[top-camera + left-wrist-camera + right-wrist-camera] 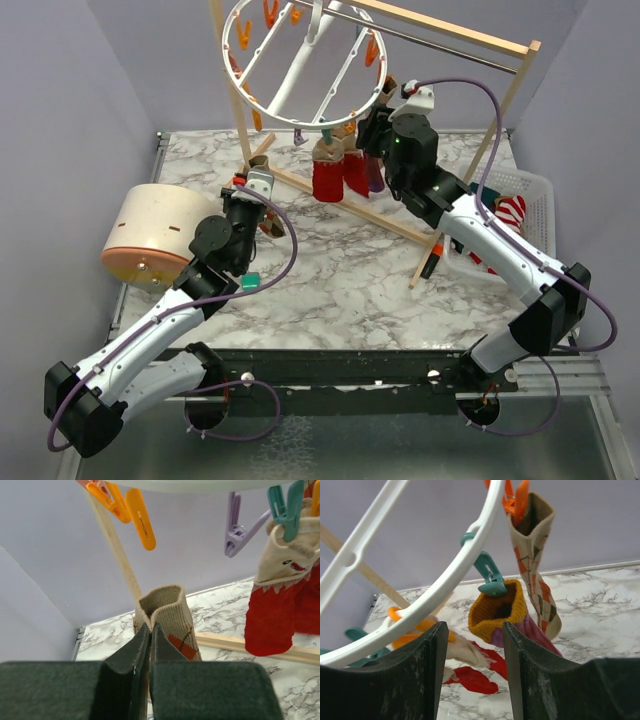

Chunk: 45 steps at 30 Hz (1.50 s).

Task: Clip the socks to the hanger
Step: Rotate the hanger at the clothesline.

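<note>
Where the left gripper (150, 630) is concerned, you will find its fingers pressed together on the cuff of a tan argyle sock (172, 610), which stands upright out of the pinch, its mouth open, below the hanger's rim. The hanger (296, 75) hangs from the wooden rack (243, 100) over the far edge of the marble tabletop (340, 290). Just above the held sock you have an orange clip (137, 517) and a purple clip (235, 530), both hanging empty. To their right a teal clip (286, 510) holds a red sock with a cream cuff (267, 625). The right gripper (473, 626) sits at the right side of the ring, its fingers spread apart with nothing between them. Beyond them a teal peg (489, 575) bites the yellow cuff of a purple sock (500, 612), and an orange peg (514, 495) holds a second argyle sock (532, 545). At the right edge of the tabletop a white basket (540, 185) contains a red-and-white striped sock (510, 212). A round cream container (150, 235) lies at the left edge.
</note>
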Available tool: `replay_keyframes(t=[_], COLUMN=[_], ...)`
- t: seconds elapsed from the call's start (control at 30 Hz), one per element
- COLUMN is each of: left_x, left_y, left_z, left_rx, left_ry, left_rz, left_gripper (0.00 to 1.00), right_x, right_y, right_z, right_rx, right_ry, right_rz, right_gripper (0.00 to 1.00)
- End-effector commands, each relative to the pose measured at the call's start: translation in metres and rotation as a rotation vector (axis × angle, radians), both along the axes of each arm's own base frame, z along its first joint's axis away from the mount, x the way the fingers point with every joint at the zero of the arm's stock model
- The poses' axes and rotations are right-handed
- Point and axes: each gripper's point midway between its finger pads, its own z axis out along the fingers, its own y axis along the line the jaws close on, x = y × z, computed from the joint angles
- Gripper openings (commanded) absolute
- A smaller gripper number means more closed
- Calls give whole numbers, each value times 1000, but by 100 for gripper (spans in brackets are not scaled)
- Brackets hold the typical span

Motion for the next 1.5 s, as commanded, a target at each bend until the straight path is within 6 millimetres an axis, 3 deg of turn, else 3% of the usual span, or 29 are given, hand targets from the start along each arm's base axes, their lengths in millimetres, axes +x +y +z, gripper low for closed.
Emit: replay_keyframes(t=[0.0, 0.2, 0.47, 0.73, 0.97, 1.23, 1.47], left_x=[1, 6, 10, 13, 40, 46, 42], left_y=[11, 29, 40, -2, -23, -46, -73], left_z=[5, 16, 56, 103, 126, 127, 120], left_rx=[18, 84, 3, -32, 2, 23, 38], left_ry=[-19, -47, -102, -175, -188, -197, -194], left_rz=[52, 161, 180, -36, -46, -143, -286], left_gripper=[0, 0, 0, 0, 0, 0, 0], right_x=[-3, -2, -14, -37, -53, -81, -99], right_y=[-15, -28, -41, -42, -37, -25, 1], right_z=[5, 8, 22, 37, 41, 53, 64], right_rx=[15, 9, 7, 9, 25, 47, 151], right_ry=[-5, -2, -22, -42, -34, -50, -57], right_rz=[-3, -10, 3, 78, 151, 295, 457], right_gripper=[53, 53, 53, 55, 55, 58, 60])
